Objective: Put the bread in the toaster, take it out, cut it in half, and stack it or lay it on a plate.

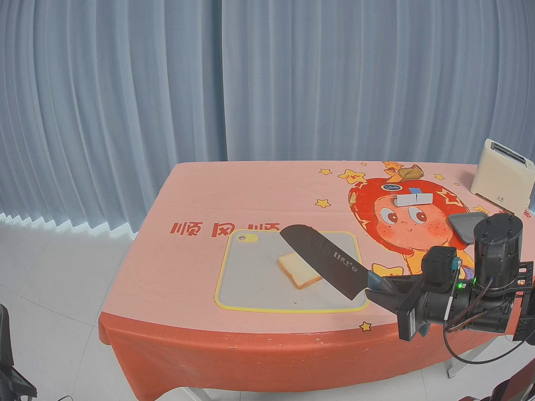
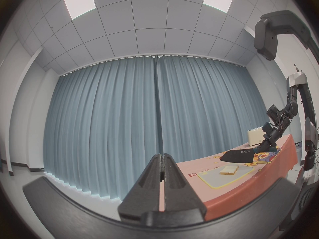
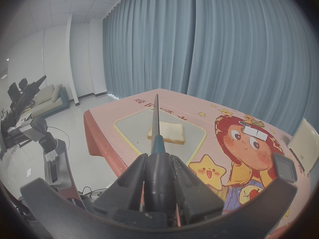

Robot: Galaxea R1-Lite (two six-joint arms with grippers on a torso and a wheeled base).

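A slice of white bread (image 1: 298, 269) lies flat on the grey, yellow-rimmed cutting board (image 1: 251, 274). My right gripper (image 1: 384, 292) is shut on the handle of a dark knife (image 1: 326, 260). The blade hangs in the air over the slice's right part, pointing away to the left. In the right wrist view the knife blade (image 3: 155, 123) stands edge-on above the bread (image 3: 169, 132). The cream toaster (image 1: 503, 176) stands at the table's far right. My left gripper (image 2: 161, 170) is shut on nothing, off the table's left side, with the bread (image 2: 229, 170) far beyond it.
A small grey square plate (image 1: 465, 224) lies on the tablecloth between the toaster and the cutting board. A white tag (image 1: 413, 199) lies on the cartoon print. Curtains hang behind the table. The table's front edge runs close below the board.
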